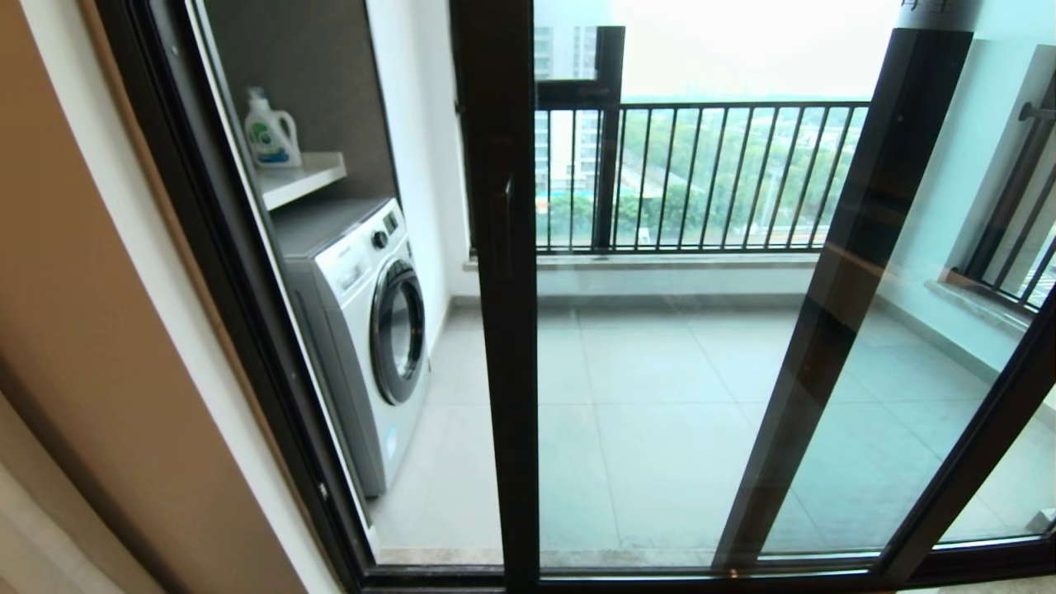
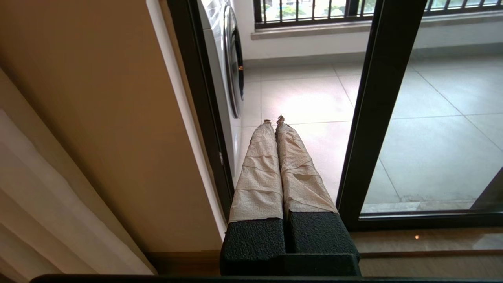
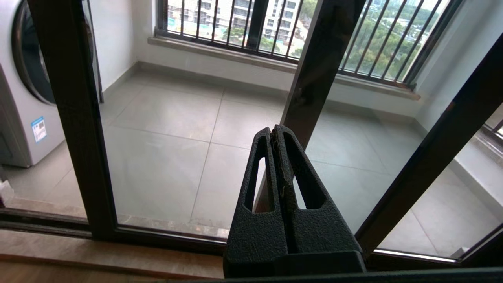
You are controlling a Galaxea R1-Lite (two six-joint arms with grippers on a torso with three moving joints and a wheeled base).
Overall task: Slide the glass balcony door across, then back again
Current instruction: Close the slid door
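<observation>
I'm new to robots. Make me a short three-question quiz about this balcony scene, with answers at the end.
1. True or false: the left gripper has its jaws pressed together.
2. What stands on the shelf above the washing machine? A) a folded towel B) a detergent bottle C) a potted plant
3. Fill in: neither gripper touches the glass balcony door; the right gripper is ____ and holds nothing.

Key:
1. True; its paper-wrapped fingers meet at the tips.
2. B, the white detergent bottle.
3. Shut.
</observation>
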